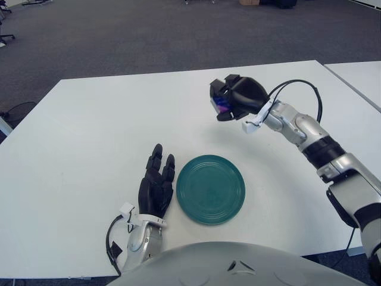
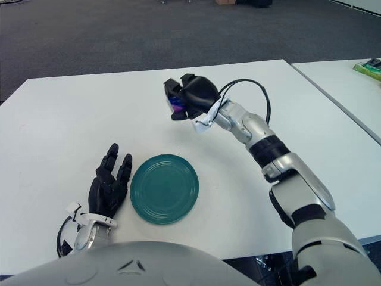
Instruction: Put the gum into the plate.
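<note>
From my remote station I see the right hand (image 1: 237,98) raised above the white table (image 1: 89,137), on the far side of the green plate (image 1: 210,189) and slightly to its right, with the forearm reaching in from the right edge of the scene. Its dark fingers are curled closed around the gum (image 1: 224,103), a small purple pack of which only a sliver shows between the fingers on the hand's left side; hand and gum are clear of the table surface and not yet over the plate. The plate sits flat on the near part of the table, near the centre, and holds nothing. The left hand (image 1: 156,186) shows just to the left of the plate, palm facing up, its fingers extended and relaxed, gripping nothing; the fingertips point toward the far side. A black cable (image 1: 296,85) loops above the right wrist. A second white table (image 1: 359,80) stands at the far right, separated from the main one by a narrow gap.
</note>
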`<state>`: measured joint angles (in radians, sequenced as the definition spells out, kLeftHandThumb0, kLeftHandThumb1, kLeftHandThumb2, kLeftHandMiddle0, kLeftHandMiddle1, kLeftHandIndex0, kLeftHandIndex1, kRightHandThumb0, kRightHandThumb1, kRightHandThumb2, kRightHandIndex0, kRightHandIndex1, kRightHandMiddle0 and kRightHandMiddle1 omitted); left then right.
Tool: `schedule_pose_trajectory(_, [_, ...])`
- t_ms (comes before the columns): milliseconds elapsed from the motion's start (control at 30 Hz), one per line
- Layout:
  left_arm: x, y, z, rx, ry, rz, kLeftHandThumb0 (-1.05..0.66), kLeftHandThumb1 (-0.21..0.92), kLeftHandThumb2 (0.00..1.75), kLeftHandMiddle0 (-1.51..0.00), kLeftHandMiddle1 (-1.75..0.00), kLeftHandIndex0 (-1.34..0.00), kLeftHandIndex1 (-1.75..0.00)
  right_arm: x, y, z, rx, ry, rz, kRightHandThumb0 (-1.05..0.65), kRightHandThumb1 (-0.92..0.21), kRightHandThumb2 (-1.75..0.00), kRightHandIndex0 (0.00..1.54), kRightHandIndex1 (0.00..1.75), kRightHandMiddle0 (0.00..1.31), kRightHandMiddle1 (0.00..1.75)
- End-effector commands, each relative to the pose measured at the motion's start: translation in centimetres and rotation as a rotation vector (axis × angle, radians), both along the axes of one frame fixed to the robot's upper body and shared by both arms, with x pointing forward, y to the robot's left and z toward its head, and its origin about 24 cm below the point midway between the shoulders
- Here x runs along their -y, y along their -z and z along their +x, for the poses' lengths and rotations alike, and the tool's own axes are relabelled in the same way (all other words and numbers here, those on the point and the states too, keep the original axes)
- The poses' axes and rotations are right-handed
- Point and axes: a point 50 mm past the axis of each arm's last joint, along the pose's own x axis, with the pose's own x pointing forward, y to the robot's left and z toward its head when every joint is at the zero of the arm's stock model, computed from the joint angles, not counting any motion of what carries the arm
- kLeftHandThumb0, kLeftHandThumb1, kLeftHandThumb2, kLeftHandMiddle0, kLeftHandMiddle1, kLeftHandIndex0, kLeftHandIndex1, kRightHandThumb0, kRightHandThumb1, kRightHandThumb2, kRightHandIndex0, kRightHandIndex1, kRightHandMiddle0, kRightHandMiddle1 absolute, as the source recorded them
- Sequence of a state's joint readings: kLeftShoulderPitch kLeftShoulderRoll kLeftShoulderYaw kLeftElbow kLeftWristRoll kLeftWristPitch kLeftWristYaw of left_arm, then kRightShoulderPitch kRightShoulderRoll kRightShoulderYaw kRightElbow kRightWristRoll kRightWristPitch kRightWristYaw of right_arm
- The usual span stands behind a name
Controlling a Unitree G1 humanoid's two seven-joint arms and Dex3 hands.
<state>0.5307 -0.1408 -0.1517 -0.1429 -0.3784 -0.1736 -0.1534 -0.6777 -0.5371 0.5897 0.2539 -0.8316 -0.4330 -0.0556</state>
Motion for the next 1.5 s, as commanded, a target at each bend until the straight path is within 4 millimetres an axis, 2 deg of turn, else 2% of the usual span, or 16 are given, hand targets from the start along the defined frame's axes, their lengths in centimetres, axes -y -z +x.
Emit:
schedule_pose_trajectory(0, [-0.8,1.5,-0.8,-0.084,-0.022,0.198,-1.05,0.92,1.01,0.0,0.0,0.0,-0.01,-2.1,-1.4,-4.5,-0.027,-0.157,-0.075,-0.45,-0.84,-0.69,1.07,1.75,0.89,1.75])
schedule_pose_trajectory(133, [-0.7,1.2,-0.8,-0.073,-0.029,0.2,-1.05,0.92,1.02,0.0,0.0,0.0,-0.01,-3.3,-1.3,-6.8,-0.038,-0.241,-0.189,-0.45,-0.83,-0.72,1.05,1.75,0.85,1.75])
schedule_pose_trajectory(267, [-0.7,0.9,-0.8,-0.063,-0.023,0.194,-1.05,0.92,1.03,0.0,0.0,0.0,-0.01,-3.8,-1.2,-8.1,-0.085,-0.292,-0.228,-0.45,-0.82,-0.73,1.01,1.75,0.8,1.75])
schedule_pose_trajectory(333, [-0.6,0.7,-0.8,-0.059,-0.013,0.179,-1.05,0.92,1.04,0.0,0.0,0.0,-0.01,-3.9,-1.2,-8.8,-0.12,-0.324,-0.238,-0.44,-0.62,-0.96,0.98,1.75,0.62,1.75])
schedule_pose_trajectory(400, [-0.5,0.7,-0.9,-0.057,-0.007,0.158,-1.05,0.92,1.04,0.0,0.0,0.0,-0.01,-3.9,-1.2,-9.4,-0.144,-0.348,-0.25,-0.44,-0.54,-1.04,0.97,1.75,0.56,1.75])
schedule_pose_trajectory(600, [-0.4,0.8,-1.1,-0.044,-0.003,0.104,-1.05,0.92,1.02,0.0,0.0,0.0,0.0,-3.8,-1.3,-11.6,-0.211,-0.413,-0.269,-0.43,-0.48,-1.11,0.98,1.75,0.5,1.75])
schedule_pose_trajectory(800, [-0.2,1.0,-1.1,-0.045,-0.008,0.069,-1.05,0.92,1.0,0.0,0.0,0.0,0.0,-3.6,-1.9,-12.8,-0.317,-0.411,-0.245,-0.43,-0.5,-1.09,1.01,1.75,0.48,1.75])
schedule_pose_trajectory(967, [0.4,0.4,-1.2,-0.024,-0.019,0.037,-1.05,0.92,1.0,0.0,0.0,0.0,0.0,-3.5,-2.1,-13.1,-0.419,-0.402,-0.246,-0.41,-0.57,-0.99,0.99,1.75,0.42,1.75])
schedule_pose_trajectory(1100, [0.5,0.0,-1.2,0.003,-0.02,0.04,-1.05,0.92,1.01,0.0,0.0,0.0,0.0,-3.2,-1.2,-13.0,-0.462,-0.355,-0.272,-0.39,-0.65,-0.88,0.93,1.75,0.37,1.75])
schedule_pose_trajectory(1233, [0.4,-0.3,-1.2,0.016,-0.012,0.094,-1.05,0.92,1.02,0.0,0.0,0.0,0.0,-3.4,0.7,-12.8,-0.453,-0.343,-0.315,-0.38,-0.71,-0.81,0.9,1.75,0.33,1.75])
schedule_pose_trajectory(1467, [0.0,-0.7,-1.5,0.003,0.003,0.204,-1.05,0.92,1.02,0.0,0.0,0.0,0.0,-3.8,1.6,-13.3,-0.374,-0.401,-0.31,-0.38,-0.73,-0.77,0.91,1.75,0.31,1.75])
